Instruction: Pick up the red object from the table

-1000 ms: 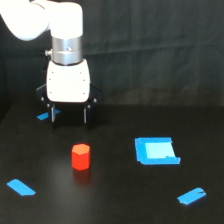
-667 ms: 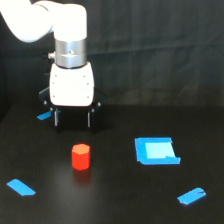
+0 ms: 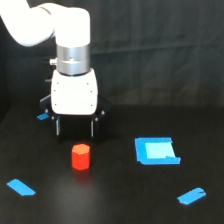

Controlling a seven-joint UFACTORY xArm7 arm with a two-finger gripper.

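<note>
Exterior view shows a white robot arm whose boxy white end effector (image 3: 74,131) hangs just above the matte black worktop (image 3: 115,200), its two dark fingers pointing down and standing apart with nothing between them. The small stubby red-orange block with faceted sides (image 3: 80,157) stands upright on the worktop just in front of and below those fingers, near them but not touched. To the exterior view's right lies a blue square patch with a paler centre (image 3: 156,150), well apart from the block; short blue tape strips lie at the lower left (image 3: 21,187) and lower right (image 3: 191,195), and another bit of blue tape (image 3: 43,117) peeks out beside the end effector. The step in hand looks like the approach, with the grasp not yet made. The next move likely calls for centring the parted fingers over the block, lowering until they straddle its sides, then closing and lifting.
</note>
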